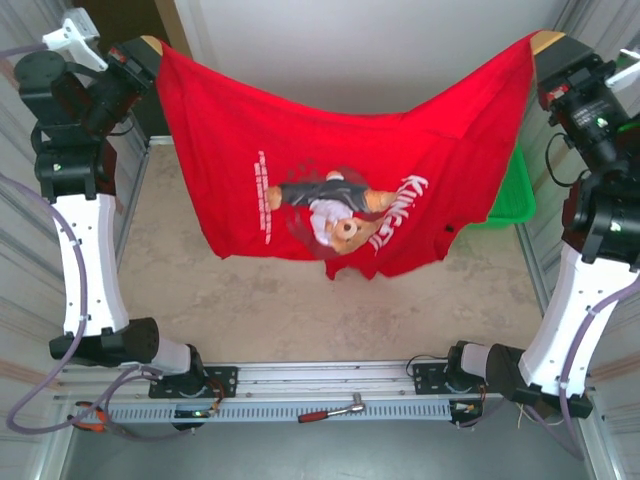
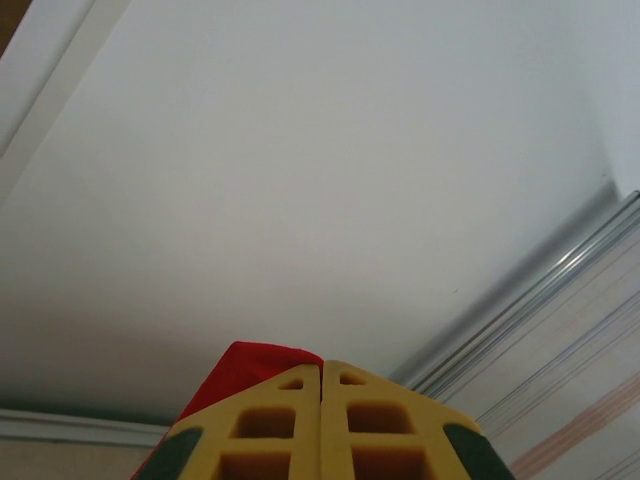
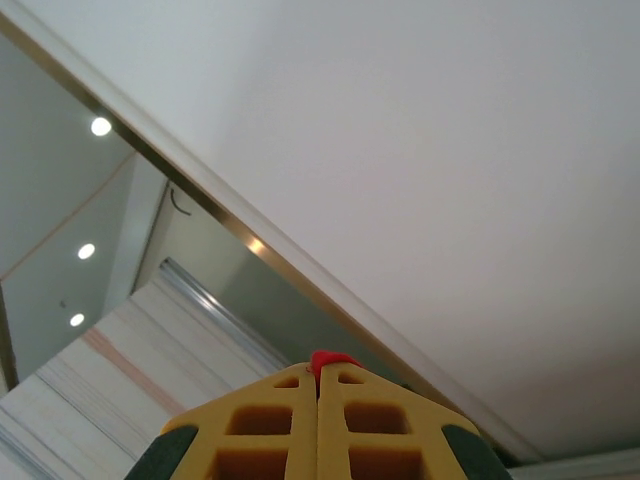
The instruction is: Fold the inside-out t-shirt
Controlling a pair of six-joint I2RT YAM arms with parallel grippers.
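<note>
"Left gripper [image 1: 150, 47] pinches one top corner of the inside-out t-shirt [image 1: 340, 170], and right gripper [image 1: 545, 42] pinches the other. On both wrist views I see yellow fingers [image 2: 308, 430] pressed together with red cloth at the tips."

"Where does the shirt hang?"

"Stretched between my two arms, sagging mid-span over the table [image 1: 200, 300], with one side in front of the green basket [image 1: 512, 195]."

"How do you set it down well?"

"I'd hold even tension, lower both arms together, let the hem land first, then draw it flat."

"Any writing?"

"White letters beside the printed figure look like 'KUNG FU'. The small lines left of it I can't read."
</note>
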